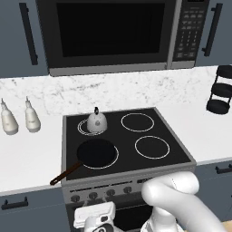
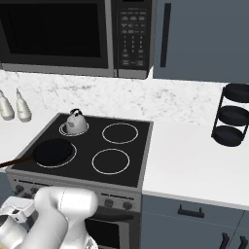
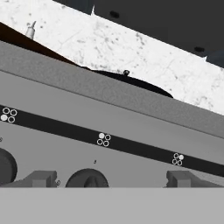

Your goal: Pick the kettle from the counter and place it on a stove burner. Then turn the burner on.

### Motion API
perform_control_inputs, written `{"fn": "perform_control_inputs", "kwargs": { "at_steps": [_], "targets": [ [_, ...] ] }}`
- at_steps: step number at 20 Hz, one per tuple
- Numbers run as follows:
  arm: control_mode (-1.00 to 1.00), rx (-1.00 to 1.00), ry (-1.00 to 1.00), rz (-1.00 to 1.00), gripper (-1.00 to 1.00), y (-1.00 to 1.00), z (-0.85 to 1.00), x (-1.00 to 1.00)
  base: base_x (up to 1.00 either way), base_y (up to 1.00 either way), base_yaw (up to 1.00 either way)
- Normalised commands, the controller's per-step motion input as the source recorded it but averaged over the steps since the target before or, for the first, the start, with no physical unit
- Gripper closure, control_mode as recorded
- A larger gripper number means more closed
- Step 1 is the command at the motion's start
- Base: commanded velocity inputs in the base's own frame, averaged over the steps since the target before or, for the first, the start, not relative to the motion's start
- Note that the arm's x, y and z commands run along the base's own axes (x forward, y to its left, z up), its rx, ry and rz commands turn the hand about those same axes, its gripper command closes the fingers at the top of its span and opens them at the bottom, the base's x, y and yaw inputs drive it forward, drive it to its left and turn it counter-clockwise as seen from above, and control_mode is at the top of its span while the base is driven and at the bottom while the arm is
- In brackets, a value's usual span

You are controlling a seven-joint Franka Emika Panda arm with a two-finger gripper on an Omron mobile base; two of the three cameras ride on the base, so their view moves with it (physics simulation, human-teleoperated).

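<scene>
The silvery-white kettle (image 1: 96, 122) (image 2: 75, 122) stands upright on the back left stove burner (image 1: 83, 128) (image 2: 63, 129), the one with double white rings, on the black cooktop. White marble counter (image 1: 27, 154) (image 2: 194, 160) lies on both sides of the stove. My gripper (image 3: 113, 179) is low in front of the stove's control panel. It is open, its fingertips (image 3: 41, 177) wide apart, with nothing held. A dark knob (image 3: 87, 178) sits between them, close ahead. The row of knobs (image 1: 93, 195) runs along the stove front.
A black frying pan (image 1: 96, 153) (image 2: 52, 151) with a brown handle occupies the front left burner. Two slim white bottles (image 1: 8, 118) (image 2: 22, 109) stand on the left counter. A black tiered rack (image 1: 222, 90) (image 2: 232, 121) stands at the right. A microwave (image 1: 113, 31) hangs above.
</scene>
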Motion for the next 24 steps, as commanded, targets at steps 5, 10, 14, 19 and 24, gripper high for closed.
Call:
{"fn": "perform_control_inputs", "kwargs": {
  "at_steps": [5,10,14,19,24],
  "targets": [
    [-1.0,0.0,0.15,0.11,-1.0,-0.01,-0.03,0.16,0.0,0.0,0.0],
    [-1.0,0.0,0.13,0.07,-1.0,0.0,0.0,0.1,0.0,0.0,0.0],
    [-1.0,0.07,0.05,0.06,-1.0,0.0,-0.01,0.01,0.0,0.0,0.0],
    [-1.0,0.05,0.0,0.01,-1.0,0.0,0.0,0.0,0.0,0.0,0.0],
    [-1.0,0.08,0.0,0.0,-1.0,0.0,-0.02,0.0,0.0,0.0,0.0]
  ]
}}
